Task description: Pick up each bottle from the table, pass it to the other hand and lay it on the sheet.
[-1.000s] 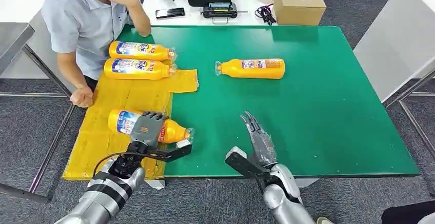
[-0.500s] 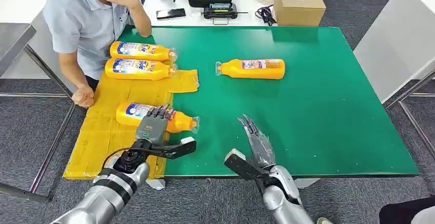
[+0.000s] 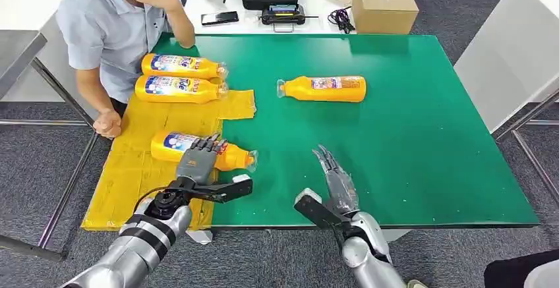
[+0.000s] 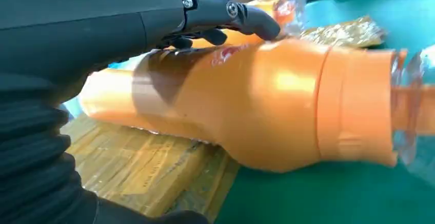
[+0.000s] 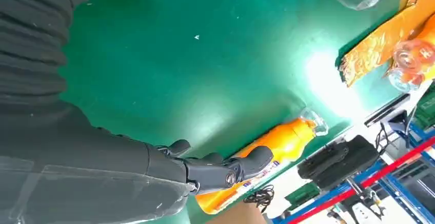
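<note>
Under the left hand (image 4: 128, 24), a bottle (image 4: 267, 101) overhangs the sheet (image 4: 138, 167).

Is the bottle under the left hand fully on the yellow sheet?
No. The bottle lies on its side with its body on the yellow sheet and its capped neck over the green table.

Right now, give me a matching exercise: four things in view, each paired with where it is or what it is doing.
1. left hand
2. right hand
3. lone bottle
4. cardboard box

a. lying on bare green mat
b. on the white table behind
c. resting on a bottle at the sheet's edge
d. open above the mat, holding nothing

Pairs: 1-c, 2-d, 3-a, 4-b
</note>
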{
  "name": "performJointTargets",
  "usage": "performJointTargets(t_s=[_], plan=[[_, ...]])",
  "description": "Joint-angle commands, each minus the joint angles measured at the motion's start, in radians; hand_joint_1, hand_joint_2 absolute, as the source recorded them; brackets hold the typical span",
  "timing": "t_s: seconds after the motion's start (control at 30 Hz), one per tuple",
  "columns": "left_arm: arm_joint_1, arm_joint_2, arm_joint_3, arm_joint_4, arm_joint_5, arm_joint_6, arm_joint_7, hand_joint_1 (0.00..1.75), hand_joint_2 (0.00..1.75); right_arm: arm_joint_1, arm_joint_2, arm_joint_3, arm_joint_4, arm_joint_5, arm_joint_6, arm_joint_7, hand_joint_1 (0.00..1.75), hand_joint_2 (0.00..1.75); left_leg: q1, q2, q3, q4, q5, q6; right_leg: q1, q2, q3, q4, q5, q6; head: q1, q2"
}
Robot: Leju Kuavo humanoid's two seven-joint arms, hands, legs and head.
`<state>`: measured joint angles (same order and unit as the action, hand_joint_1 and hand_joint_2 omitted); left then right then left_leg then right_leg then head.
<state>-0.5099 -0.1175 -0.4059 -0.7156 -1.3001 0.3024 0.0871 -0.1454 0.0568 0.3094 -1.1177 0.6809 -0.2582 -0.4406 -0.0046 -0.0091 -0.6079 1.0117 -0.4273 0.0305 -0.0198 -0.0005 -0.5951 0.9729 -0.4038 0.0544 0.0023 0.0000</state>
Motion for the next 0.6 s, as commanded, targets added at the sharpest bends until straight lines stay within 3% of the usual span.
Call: performJointTargets(t_s=[0.03,0.13,0.2,0.5,0.6], plan=[[0.099,-0.018,-0.077,-0.159,0.139,0.131,-0.177,0.00,1.75,-0.017,0.003,-0.008,-0.011,-0.017,-0.059,-0.048,0.00,1.75,0.000,0.001,0.002,0.000,-0.001,-0.001,0.000,0.000,0.002,0.000,-0.001,-0.001,0.000,0.000],[0.200,-0.028,-0.122,-0.351,0.393,0.035,-0.296,0.00,1.75,-0.017,-0.025,0.020,-0.027,0.060,-0.118,-0.014,0.00,1.75,0.000,0.001,0.001,0.000,-0.001,-0.001,0.000,0.000,0.000,0.000,-0.001,-0.001,0.000,0.000],[0.233,-0.028,-0.158,-0.415,0.449,0.071,-0.328,0.00,1.75,-0.015,-0.033,0.021,-0.026,0.092,-0.176,-0.021,0.00,1.75,0.000,0.001,0.001,0.000,-0.002,-0.001,0.000,0.000,0.001,-0.001,-0.002,-0.001,0.000,0.000],[0.270,-0.013,-0.171,-0.487,0.375,0.302,-0.315,0.00,1.75,-0.018,-0.024,-0.017,-0.031,0.052,-0.206,-0.024,0.00,1.75,0.001,0.002,0.001,0.000,-0.003,-0.002,0.001,0.001,0.000,0.000,-0.002,-0.003,0.000,0.000],[0.270,-0.013,-0.171,-0.487,0.375,0.302,-0.315,0.00,1.75,-0.018,-0.024,-0.017,-0.031,0.052,-0.206,-0.024,0.00,1.75,0.001,0.002,0.001,0.000,-0.003,-0.001,0.001,0.001,0.000,0.000,-0.002,-0.002,0.000,0.000]])
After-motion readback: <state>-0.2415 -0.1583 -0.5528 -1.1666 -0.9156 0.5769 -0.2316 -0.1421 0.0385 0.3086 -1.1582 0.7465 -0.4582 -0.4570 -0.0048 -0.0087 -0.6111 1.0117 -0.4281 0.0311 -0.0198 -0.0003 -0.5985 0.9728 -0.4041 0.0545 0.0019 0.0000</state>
